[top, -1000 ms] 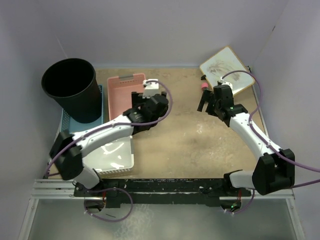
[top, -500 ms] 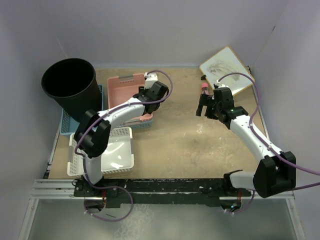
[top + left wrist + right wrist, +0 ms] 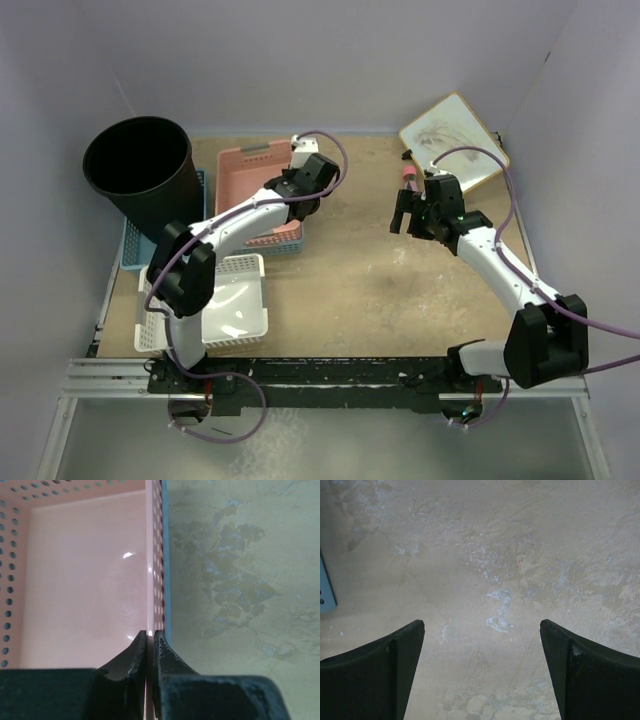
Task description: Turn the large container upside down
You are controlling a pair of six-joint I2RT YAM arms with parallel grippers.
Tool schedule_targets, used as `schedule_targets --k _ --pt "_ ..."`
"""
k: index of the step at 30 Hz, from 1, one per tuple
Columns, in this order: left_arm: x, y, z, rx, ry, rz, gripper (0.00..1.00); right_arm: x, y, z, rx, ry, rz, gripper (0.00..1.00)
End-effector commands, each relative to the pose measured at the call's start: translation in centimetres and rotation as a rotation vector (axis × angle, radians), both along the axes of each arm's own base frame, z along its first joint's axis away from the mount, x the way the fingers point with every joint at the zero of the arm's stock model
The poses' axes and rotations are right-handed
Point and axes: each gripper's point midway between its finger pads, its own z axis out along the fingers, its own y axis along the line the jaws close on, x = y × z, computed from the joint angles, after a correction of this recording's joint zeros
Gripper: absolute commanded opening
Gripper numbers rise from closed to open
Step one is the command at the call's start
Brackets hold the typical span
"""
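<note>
One grip | left end effector [image 3: 150,633] clamped on pink basket [image 3: 85,580] wall | right end effector [image 3: 482,623] apart — large container [image 3: 140,160] upright

pink basket [image 3: 237,178] stands close right of the large container [image 3: 150,198].

Pink basket [image 3: 240,182]: rectangular, with perforated walls and a bare, glossy floor; it sits far left of centre.
Light blue basket [image 3: 166,555]: its rim runs flush along the pink basket's outer wall (the pink one appears to sit inside it).
Second blue basket [image 3: 131,243]: at the left edge, with only a strip of perforated side showing.
White basket [image 3: 235,310]: near left, just this side of the pink one, with holed walls and a shiny bottom.
Whiteboard [image 3: 455,135]: in the far right corner, wood-framed, turned askew, with dark scribbles on it.
Marker [image 3: 408,178]: pink, just beside the whiteboard's near-left edge.
Table [image 3: 370,290]: tan, with worn, pale patches.
</note>
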Motion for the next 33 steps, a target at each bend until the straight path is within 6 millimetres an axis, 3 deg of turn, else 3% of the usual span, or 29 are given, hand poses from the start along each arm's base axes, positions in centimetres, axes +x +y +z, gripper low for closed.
schedule_targets --k 1,7,13,16,19,22,26,30,31,33 --pt "0.6 0.5 11.2 -0.061 -0.186 -0.014 0.0 1.2 0.7 1.9 0.028 -0.047 0.015 1.0" --pt "-1.1 0.9 17.8 -0.099 -0.251 -0.098 0.0 0.9 0.4 2.5 0.029 -0.069 -0.005 1.0" --pt "-3.8 -2.1 22.8 -0.194 -0.312 -0.235 0.0 0.6 -0.3 5.2 0.036 -0.14 -0.047 1.0" --pt "-5.2 -5.5 23.6 -0.271 -0.299 -0.338 0.0 0.1 -2.0 7.1 0.001 -0.181 -0.124 1.0" --pt "-6.5 -9.5 24.4 -0.391 -0.283 -0.459 0.0 -1.3 -5.5 9.5 -0.09 -0.215 -0.289 1.0" --pt "-7.7 -13.3 25.2 -0.564 -0.258 -0.582 0.0 -3.7 -9.6 12.2 -0.193 -0.271 -0.478 1.0" --pt "-9.0 -17.1 26.6 -0.796 -0.229 -0.674 0.0 -7.3 -13.3 15.9 -0.233 -0.396 -0.655 0.99" --pt "-10.2 -20.2 28.4 -1.064 -0.212 -0.742 0.0 -9.2 -15.2 19.5 -0.258 -0.521 -0.722 0.99" --pt "-10.6 -20.8 27.6 -1.145 -0.179 -0.742 0.0 -9.5 -15.5 20.3 -0.269 -0.537 -0.727 0.99" --pt "-11.5 -21.5 27.8 -1.322 -0.155 -0.748 0.0 -10.0 -16.0 21.4 -0.293 -0.545 -0.738 0.99"
